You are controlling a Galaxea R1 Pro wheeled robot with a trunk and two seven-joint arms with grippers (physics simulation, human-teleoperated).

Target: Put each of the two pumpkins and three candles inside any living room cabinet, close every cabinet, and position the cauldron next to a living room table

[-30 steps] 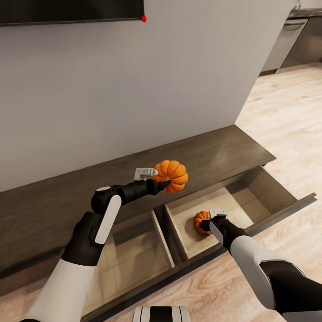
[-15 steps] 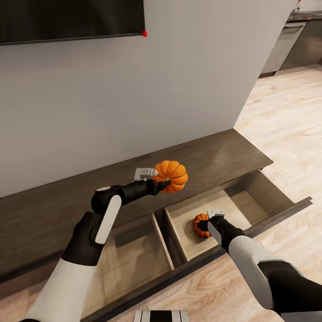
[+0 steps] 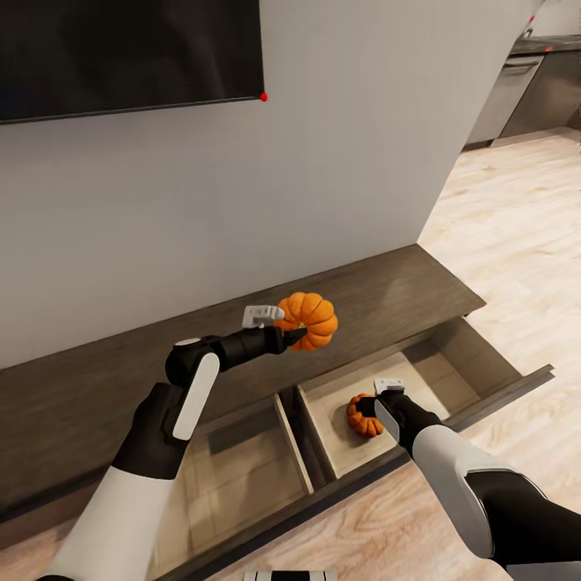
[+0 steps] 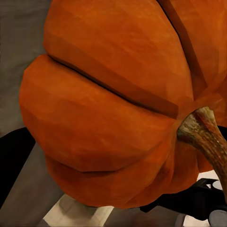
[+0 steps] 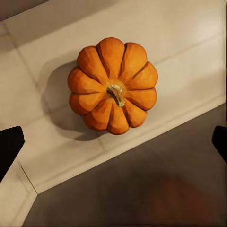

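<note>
In the right-hand drawer (image 3: 452,367) of the long dark cabinet (image 3: 242,331), one pumpkin (image 3: 362,415) is seen sitting upright on the pale wood lining, stem up, near the drawer's front left corner. Straight above it the right gripper (image 3: 379,401) is held, jaws spread wide apart and clear of the pumpkin, its two dark fingertips (image 5: 10,146) seen at either side in the right wrist view. A second pumpkin (image 3: 308,319) is gripped by the left gripper (image 3: 292,329), jaws clamped on it, and held in the air over the cabinet top, just behind the drawers. Up close in the left wrist view, its ribs and brown stem (image 4: 204,135) are shown. The left drawer (image 3: 234,468) is also pulled out. A black TV (image 3: 121,52) is mounted on the grey wall (image 3: 339,145) above, and light wood floor (image 3: 508,226) is spread to the right.
</note>
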